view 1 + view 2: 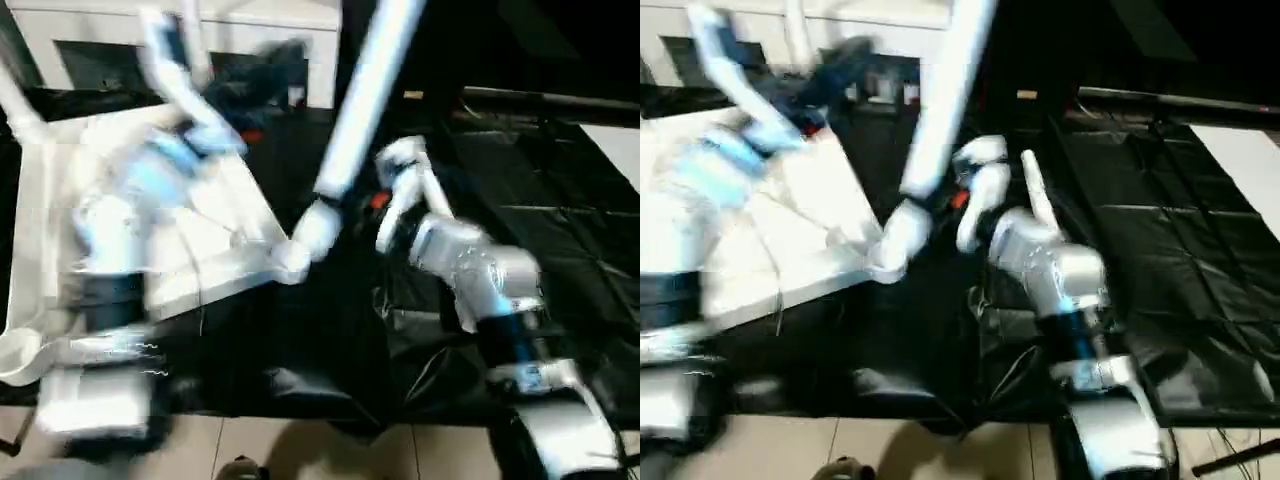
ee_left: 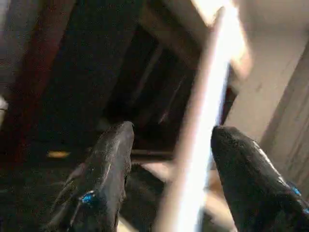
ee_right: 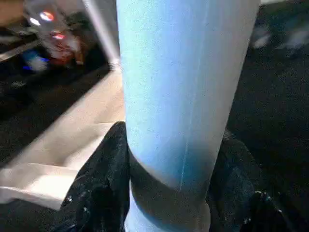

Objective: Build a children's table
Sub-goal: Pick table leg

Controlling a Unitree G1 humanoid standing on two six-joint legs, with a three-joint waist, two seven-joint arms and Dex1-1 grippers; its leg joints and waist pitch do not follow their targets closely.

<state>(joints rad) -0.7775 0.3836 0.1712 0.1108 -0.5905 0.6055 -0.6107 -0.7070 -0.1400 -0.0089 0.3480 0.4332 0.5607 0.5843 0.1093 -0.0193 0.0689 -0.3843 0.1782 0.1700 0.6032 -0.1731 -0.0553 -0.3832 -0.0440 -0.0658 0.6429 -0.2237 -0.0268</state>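
Your right gripper (image 3: 169,193) clamps a white leg (image 1: 365,100) in the air, while your left gripper (image 2: 169,179) stands open beside the same leg (image 2: 205,130).

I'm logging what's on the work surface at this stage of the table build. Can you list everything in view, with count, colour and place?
tabletop: one, white, ribbed underside up, lying on the black sheet at the robot's left.
legs: at least three, white; one is held at a slant in the right gripper, others stand at the far corners.
black sheet: one, covering the work surface.
cabinet: one, white with dark panes, behind the work.
floor: pale tiles, near edge.
left end effector: black fingers apart, with the slanted leg beside them.
right end effector: black fingers on either side of the slanted leg.
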